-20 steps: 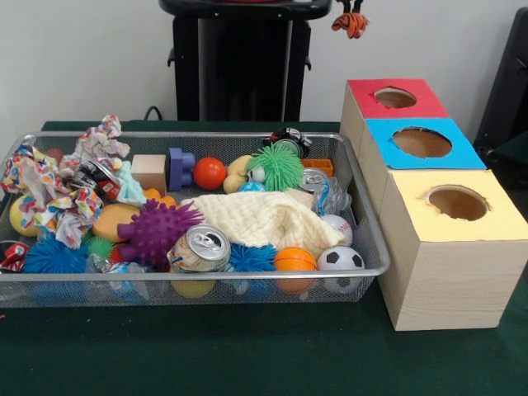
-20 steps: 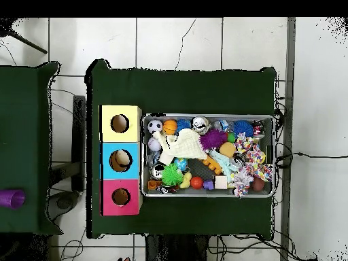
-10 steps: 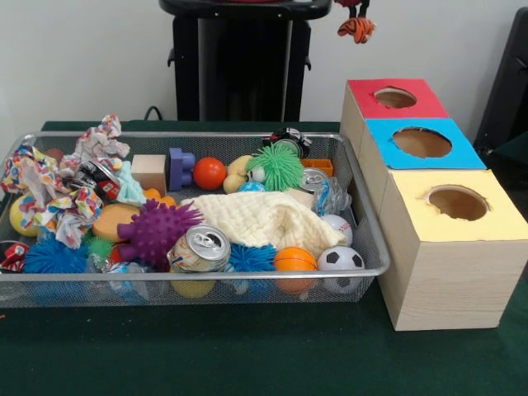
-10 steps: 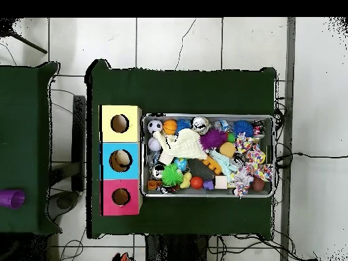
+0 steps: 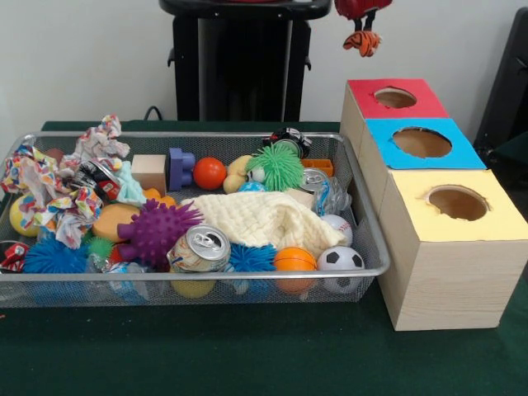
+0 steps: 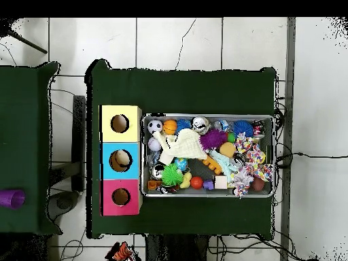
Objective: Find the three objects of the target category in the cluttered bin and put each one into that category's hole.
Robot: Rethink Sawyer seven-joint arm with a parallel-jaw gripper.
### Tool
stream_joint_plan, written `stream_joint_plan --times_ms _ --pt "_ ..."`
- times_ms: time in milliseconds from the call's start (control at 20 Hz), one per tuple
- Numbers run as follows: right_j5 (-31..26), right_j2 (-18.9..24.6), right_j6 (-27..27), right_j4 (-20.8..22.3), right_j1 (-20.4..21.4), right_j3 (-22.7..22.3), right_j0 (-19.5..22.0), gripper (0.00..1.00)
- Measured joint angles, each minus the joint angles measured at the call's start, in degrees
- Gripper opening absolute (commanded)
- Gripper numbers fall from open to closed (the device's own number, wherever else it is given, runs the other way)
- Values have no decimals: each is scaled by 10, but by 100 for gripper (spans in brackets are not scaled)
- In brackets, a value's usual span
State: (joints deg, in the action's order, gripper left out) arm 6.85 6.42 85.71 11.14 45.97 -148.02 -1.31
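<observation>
Jaws (image 5: pixel 364 25) at the front view's top edge hang above the red box (image 5: pixel 394 98), clamped on an orange striped toy (image 5: pixel 364 40), and overhead the same toy (image 6: pixel 121 253) shows off the bench (image 6: pixel 183 88), well apart from the bin (image 6: pixel 207 194).

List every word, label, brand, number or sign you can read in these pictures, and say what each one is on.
None can be read.
Front can: printed pattern on its side, too blurred to read.
Crushed can among the patterned rags: red and dark print, unreadable.
Boxes: red, blue, yellow, plain colour around the holes, no lettering.
</observation>
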Motion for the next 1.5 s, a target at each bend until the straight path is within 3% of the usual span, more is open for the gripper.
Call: stream_joint_plan --times_ms 1000,1500 --pt "-44 13 0 0 -6 51 5 0" --pt "-47 13 0 -11 -6 63 -17 0"
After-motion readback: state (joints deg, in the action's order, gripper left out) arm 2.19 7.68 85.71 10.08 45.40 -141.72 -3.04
